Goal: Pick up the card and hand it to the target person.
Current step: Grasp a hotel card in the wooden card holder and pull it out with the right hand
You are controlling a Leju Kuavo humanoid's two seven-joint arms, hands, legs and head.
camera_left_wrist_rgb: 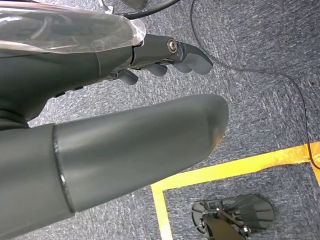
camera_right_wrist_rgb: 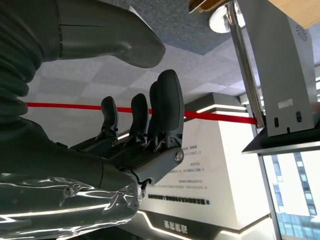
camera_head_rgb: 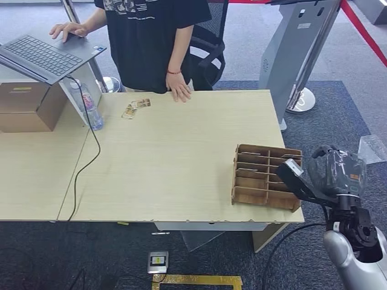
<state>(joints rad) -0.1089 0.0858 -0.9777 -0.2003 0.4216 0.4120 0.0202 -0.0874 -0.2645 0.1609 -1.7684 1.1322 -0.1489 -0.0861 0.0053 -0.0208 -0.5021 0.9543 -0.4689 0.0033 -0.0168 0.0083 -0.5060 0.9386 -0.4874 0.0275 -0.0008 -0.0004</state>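
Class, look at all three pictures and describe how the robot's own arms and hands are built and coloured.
The right hand has dark grey fingers and a palm section wrapped in clear plastic film, with a small orange mark. Its arm is silver, with a black joint and a black cable hanging from it. At the wrist sits a grey ribbed cover. The left hand has a thick grey thumb and darker fingers.
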